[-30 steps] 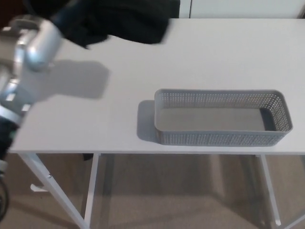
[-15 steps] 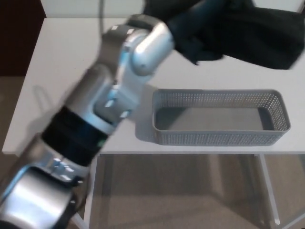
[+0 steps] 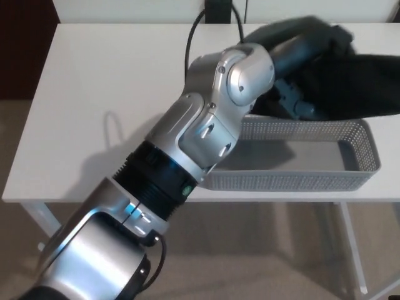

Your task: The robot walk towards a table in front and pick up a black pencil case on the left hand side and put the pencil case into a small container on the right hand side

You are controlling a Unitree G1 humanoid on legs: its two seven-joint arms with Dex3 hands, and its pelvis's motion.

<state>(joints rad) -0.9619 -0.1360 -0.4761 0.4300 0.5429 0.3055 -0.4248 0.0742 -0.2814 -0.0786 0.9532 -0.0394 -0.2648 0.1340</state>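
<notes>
Head view. Left arm (image 3: pixel 187 162) crosses the frame on a diagonal, from lower left up to upper right, silver shell with a black band near the elbow. Left hand (image 3: pixel 300 69) sits at the upper right, over the back rim of the container (image 3: pixel 294 181).

Black pencil case (image 3: pixel 359 84) is clamped in the left hand, fingers closed around its left end. Its long axis runs roughly left to right across the picture, free end pointing toward the right edge of frame and slightly cut off there. It is held over the far long side of the container, its lower edge at or just above the rim; contact with the rim cannot be told.

Container: grey, perforated walls, long and shallow, long axis left to right, parallel to the case. It stands on the white table (image 3: pixel 112 81) near the front edge, right of centre. Its left end is hidden behind the arm.

A black cable (image 3: pixel 197 31) runs up from the arm toward the table's far edge.

Right hand not visible.
</notes>
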